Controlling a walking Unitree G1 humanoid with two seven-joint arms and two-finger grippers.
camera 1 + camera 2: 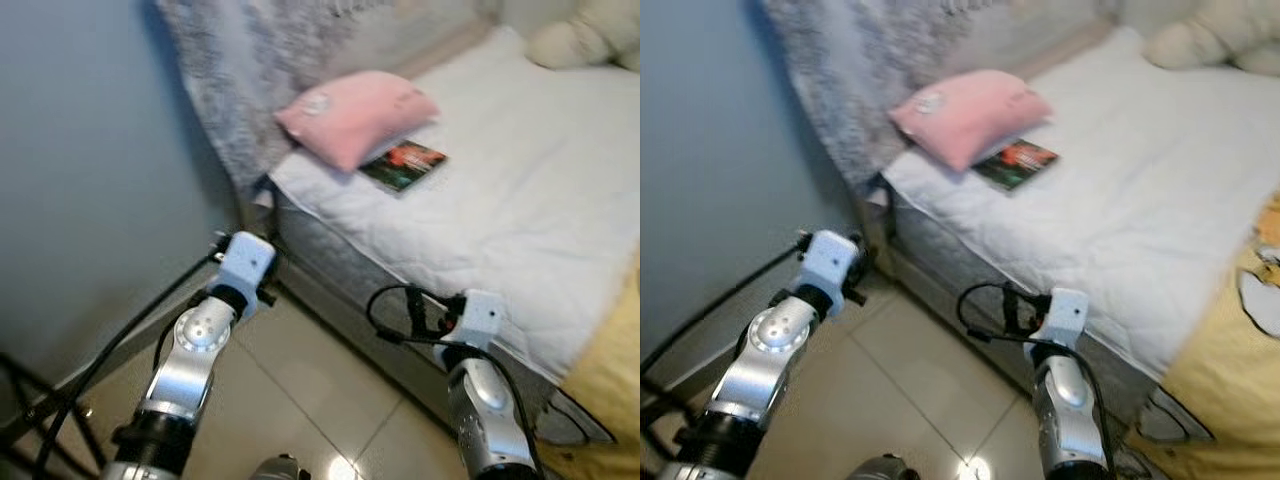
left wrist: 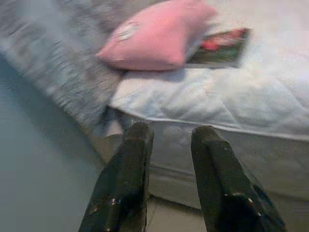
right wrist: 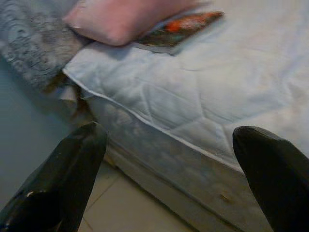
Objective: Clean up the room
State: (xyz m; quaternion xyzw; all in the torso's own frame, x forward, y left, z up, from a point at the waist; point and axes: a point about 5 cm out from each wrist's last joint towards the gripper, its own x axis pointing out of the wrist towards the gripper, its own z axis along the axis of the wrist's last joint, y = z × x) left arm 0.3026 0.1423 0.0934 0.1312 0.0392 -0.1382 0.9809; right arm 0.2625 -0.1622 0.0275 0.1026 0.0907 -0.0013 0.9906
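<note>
A pink pillow lies at the head corner of the bed, partly over a dark book with a red cover picture. Both arms are raised in front of the bed's side, higher than the mattress top. My left arm points toward the bed corner, and the left gripper has its fingers a small gap apart with nothing between them. My right arm faces the mattress side. The right gripper stands wide open and empty, short of the white quilted cover.
A grey fuzzy blanket hangs over the bed's head end by the blue wall. A cream plush toy sits at the far end of the bed. Yellow fabric hangs at the right. Beige tiled floor lies underfoot.
</note>
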